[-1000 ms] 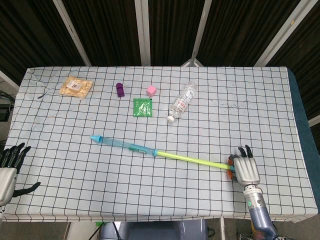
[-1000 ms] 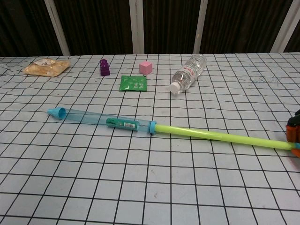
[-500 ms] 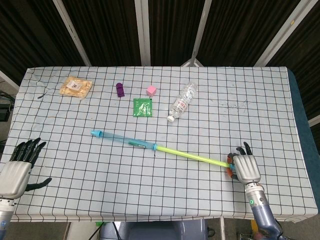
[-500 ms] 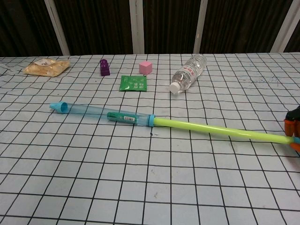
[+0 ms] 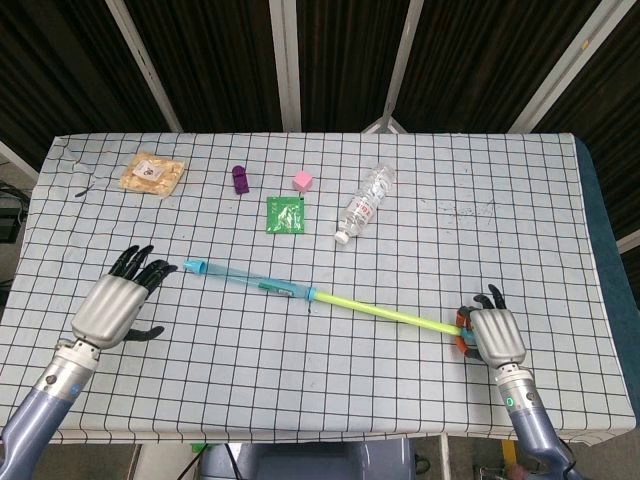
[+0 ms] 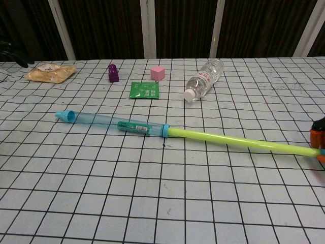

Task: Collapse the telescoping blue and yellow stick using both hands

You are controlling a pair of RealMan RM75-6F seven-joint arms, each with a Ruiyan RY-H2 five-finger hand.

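— Blue and yellow, fully extended: where does the telescoping stick point(image 5: 318, 298) lie?

— Diagonally across the grid-patterned tablecloth point(image 5: 330, 390), its blue tube point(image 6: 114, 123) toward the robot's left, its yellow rod point(image 6: 238, 143) toward the right.

— Who holds it?

— The right hand point(image 5: 487, 333) grips the blue handle point(image 5: 460, 334) at the yellow end. The left hand point(image 5: 118, 302) holds nothing, fingers spread, its fingertips point(image 5: 158, 269) raised well clear of the blue cap point(image 5: 193, 267).

— Other items (far side of the cloth)?

— A snack packet point(image 5: 152, 174), a purple block point(image 5: 241, 180), a pink cube point(image 5: 303, 181), a green sachet point(image 5: 285, 214) and a plastic bottle point(image 5: 364, 205) lying on its side.
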